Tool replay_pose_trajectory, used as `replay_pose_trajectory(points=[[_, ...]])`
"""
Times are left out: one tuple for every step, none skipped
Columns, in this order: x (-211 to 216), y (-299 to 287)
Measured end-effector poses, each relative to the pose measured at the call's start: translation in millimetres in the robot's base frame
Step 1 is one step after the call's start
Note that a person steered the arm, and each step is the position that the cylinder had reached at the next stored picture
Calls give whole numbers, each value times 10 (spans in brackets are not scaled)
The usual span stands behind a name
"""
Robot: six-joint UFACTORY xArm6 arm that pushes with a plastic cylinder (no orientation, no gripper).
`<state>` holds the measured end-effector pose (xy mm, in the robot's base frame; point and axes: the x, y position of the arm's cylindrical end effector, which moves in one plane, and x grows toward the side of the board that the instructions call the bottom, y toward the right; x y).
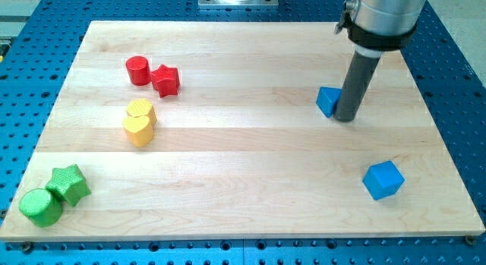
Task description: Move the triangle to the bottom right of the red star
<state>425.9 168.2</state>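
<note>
- My tip [346,118], a bare rod with no hand to open or close, is set touching the blue triangle [328,100], which lies just to its left.
- The red star [165,80] sits far to the tip's left; nearly all the travel is judged left.
- The triangle's heading and long axis cannot be made out.

The blue triangle [327,101] is lying flat at the view's upper right, partly hidden, while the red star [165,80] is sitting well apart at the view's upper left.
</note>
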Motion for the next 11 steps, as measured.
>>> replay_pose_trajectory(points=[[-42, 0], [-214, -574], [-275, -386], [-539, -652], [-538, -1507], [-552, -1631], [-564, -1233], [-284, -1249], [-283, -998], [-37, -631], [-50, -1013]])
